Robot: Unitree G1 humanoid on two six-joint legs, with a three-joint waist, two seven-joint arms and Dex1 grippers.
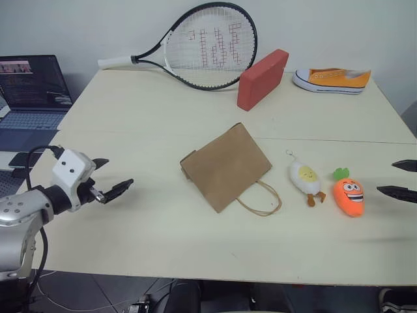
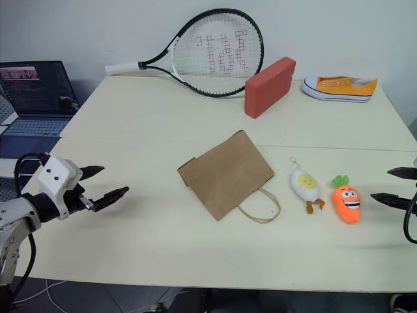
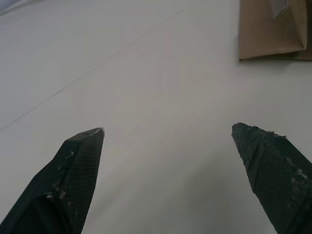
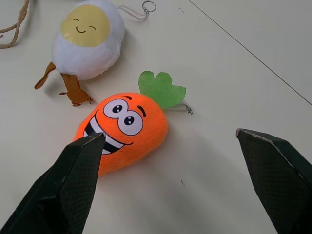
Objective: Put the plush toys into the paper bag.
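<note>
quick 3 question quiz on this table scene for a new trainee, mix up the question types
1. True or false: the paper bag stands upright with its mouth open.
2. Which plush toy lies nearest the right gripper? A) egg plush B) carrot plush
3. Fill in: the left gripper has its fingers ____ and holds nothing.

Key
1. False. It lies flat on the table, handle loop toward the toys.
2. B. The carrot is beside the right gripper; the egg lies between carrot and bag.
3. Open.
</note>
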